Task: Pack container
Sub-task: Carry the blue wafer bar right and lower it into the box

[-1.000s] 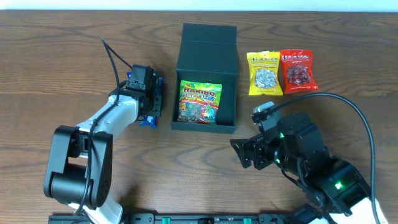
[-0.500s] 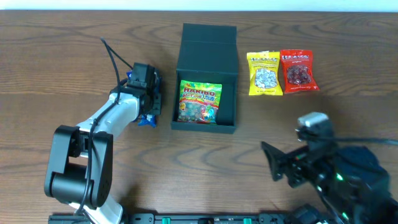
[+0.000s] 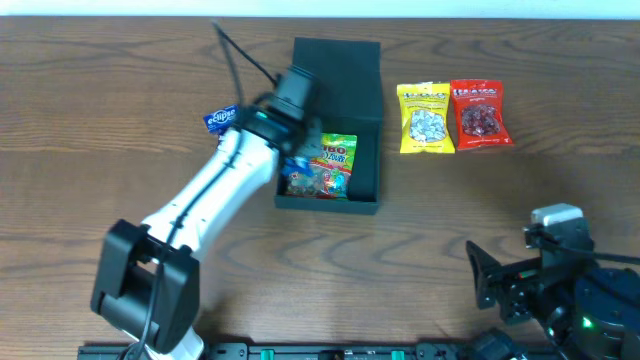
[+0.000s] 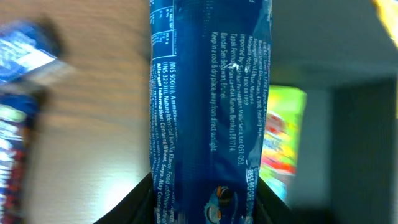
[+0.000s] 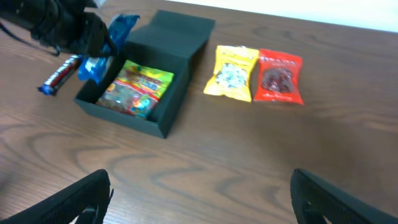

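Since 1 second ago the left tool [image 3: 290, 130] has swung from the table [image 3: 100, 60] left of the container [image 3: 330, 205] to above its left wall, while the right tool [image 5: 202, 177] has pulled back to the near right corner, jaws wide and holding nothing. In the wrist view the left tool is clenched on a blue packet [image 4: 208, 93], gripped across its middle. The container sits at the table's centre, lid folded back, with 1 gummy bag [image 3: 335, 165] lying inside. A yellow packet [image 3: 425, 117] and a red packet [image 3: 480, 112] lie touching side by side to its right, and a small blue packet and a chocolate bar lie to its left. This looks like the carry of the 2nd item; next it should move fully over the opening, lower, then release so the packet clears the wall
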Controlling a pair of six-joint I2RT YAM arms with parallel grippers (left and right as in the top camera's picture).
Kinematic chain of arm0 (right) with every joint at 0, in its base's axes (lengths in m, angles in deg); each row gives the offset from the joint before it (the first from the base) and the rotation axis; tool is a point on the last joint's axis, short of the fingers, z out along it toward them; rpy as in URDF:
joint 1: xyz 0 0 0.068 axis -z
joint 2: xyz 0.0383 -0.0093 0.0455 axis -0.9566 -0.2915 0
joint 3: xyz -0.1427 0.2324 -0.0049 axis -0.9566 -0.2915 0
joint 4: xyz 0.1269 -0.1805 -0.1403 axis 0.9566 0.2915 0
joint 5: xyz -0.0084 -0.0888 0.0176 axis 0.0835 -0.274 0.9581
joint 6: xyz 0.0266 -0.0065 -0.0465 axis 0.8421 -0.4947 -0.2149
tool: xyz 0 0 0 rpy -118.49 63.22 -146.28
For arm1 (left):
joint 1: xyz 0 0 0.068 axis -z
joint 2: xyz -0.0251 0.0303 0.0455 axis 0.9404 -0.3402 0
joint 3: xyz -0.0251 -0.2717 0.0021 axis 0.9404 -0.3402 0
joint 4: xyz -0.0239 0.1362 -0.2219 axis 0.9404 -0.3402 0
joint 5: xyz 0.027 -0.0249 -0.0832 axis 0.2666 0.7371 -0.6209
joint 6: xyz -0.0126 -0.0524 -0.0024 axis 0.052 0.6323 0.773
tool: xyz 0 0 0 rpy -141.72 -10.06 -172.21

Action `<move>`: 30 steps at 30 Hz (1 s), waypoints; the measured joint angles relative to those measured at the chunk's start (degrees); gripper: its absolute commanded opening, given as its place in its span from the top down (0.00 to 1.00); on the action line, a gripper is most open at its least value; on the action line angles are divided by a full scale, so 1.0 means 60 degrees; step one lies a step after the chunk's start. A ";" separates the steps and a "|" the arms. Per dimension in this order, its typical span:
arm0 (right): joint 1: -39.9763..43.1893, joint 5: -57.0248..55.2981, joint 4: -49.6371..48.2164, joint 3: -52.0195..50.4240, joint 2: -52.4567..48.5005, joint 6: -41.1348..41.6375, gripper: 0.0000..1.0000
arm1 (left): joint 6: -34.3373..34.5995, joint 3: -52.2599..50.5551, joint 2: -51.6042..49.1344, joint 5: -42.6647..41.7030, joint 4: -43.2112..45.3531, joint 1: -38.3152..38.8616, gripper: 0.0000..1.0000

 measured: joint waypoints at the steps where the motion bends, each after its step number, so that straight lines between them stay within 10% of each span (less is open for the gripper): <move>1: 0.0000 -0.0080 0.0069 0.0051 0.0000 0.0044 0.07 | 0.0255 0.0000 0.0000 0.0007 0.0007 0.0255 0.94; 11: -0.0004 -0.0288 0.0364 0.0259 0.0004 0.0499 0.05 | 0.3537 0.0000 -0.0699 0.0168 0.0998 0.2419 0.94; 23: 0.0000 -0.0291 0.0608 0.0259 0.0004 0.0565 0.04 | 0.3311 0.0000 -0.0947 0.0408 0.1727 0.2426 0.89; 27: 0.0000 -0.0291 0.0601 0.0259 0.0004 0.0565 0.03 | 0.2725 0.0000 -0.0947 0.0412 0.1723 0.2426 0.48; 30: 0.0000 -0.0291 0.0557 0.0259 0.0004 0.0565 0.02 | 0.2273 0.0000 -0.0947 0.0408 0.1727 0.2426 0.41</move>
